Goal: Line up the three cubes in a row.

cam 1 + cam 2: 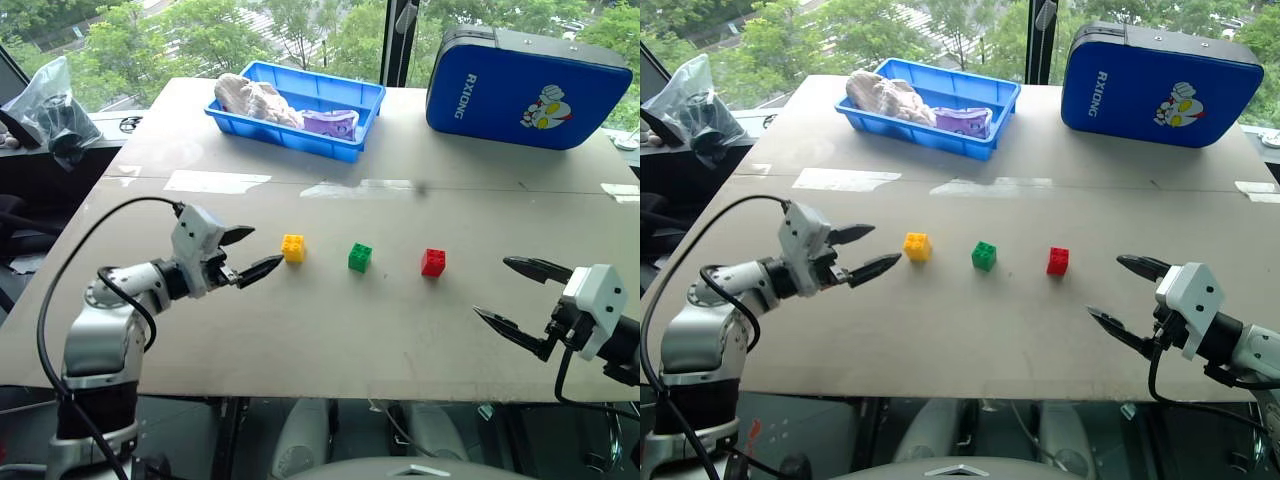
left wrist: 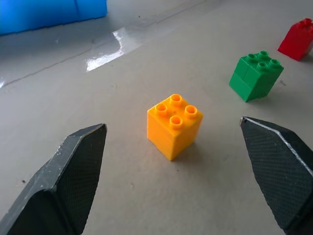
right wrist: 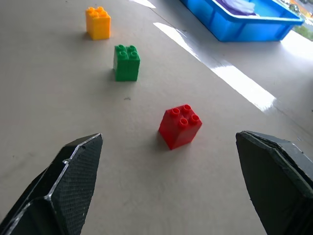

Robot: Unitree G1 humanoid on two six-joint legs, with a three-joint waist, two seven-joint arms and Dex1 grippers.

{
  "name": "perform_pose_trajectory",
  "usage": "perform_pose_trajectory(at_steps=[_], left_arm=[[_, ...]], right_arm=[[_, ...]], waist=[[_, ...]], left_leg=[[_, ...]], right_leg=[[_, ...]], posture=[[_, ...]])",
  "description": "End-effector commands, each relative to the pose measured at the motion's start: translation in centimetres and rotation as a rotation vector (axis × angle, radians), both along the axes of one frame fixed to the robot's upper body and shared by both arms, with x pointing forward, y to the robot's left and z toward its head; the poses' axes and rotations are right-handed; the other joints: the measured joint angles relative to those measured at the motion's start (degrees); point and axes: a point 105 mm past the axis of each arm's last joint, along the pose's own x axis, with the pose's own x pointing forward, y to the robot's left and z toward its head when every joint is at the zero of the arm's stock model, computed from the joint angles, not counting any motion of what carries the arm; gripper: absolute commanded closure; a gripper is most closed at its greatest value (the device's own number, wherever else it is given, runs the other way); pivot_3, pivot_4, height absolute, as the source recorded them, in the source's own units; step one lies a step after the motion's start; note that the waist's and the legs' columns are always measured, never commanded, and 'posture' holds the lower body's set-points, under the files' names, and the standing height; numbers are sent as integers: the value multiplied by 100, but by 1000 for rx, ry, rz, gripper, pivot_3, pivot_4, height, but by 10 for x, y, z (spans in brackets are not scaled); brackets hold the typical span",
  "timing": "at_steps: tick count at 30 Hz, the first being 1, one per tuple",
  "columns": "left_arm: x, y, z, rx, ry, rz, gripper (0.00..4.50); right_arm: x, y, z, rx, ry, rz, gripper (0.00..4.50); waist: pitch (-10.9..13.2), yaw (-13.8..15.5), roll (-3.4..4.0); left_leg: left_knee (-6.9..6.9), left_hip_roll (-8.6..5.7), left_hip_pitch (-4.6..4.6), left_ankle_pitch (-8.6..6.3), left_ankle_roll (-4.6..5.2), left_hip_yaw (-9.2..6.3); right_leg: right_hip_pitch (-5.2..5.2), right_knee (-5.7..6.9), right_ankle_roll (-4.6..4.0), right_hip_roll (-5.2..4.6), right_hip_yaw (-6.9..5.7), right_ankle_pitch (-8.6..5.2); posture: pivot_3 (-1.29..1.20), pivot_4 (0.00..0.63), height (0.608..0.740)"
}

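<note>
Three studded cubes stand in a line across the middle of the table: yellow, green and red, with gaps between them. My left gripper hovers just left of the yellow cube, open and apart from it, nothing between its fingers. To the right of the red cube, near the table's front edge, my right gripper is open and empty, its fingers pointing toward the cubes.
A blue tray holding cloth and a purple packet sits at the back centre. A blue case stands at the back right. A plastic bag lies off the table's left side. Tape strips mark the table.
</note>
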Motion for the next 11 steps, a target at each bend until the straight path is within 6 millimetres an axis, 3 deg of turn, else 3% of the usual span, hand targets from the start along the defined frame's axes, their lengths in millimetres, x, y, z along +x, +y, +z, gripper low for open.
perform_pose_trajectory(at_steps=[1,5,11], left_arm=[[-23,-5,8,-50,-9,50,32],[-53,0,-3,-59,25,92,32],[-85,5,-18,-75,101,109,32]], right_arm=[[-4,-22,-1,-39,29,-76,13],[-10,-46,-8,-64,78,-129,13],[-15,-56,-9,-80,107,-117,13]], waist=[[0,-4,1],[-1,-12,2],[-1,-15,4]], left_leg=[[-1,0,2,0,0,0],[-3,2,14,-1,0,7],[-21,5,80,-17,-27,11]], right_leg=[[1,0,0,1,0,0],[9,-3,-3,0,3,-14],[57,-9,2,-10,11,-30]], posture=[[0,150,740],[0,150,740],[0,150,740]])
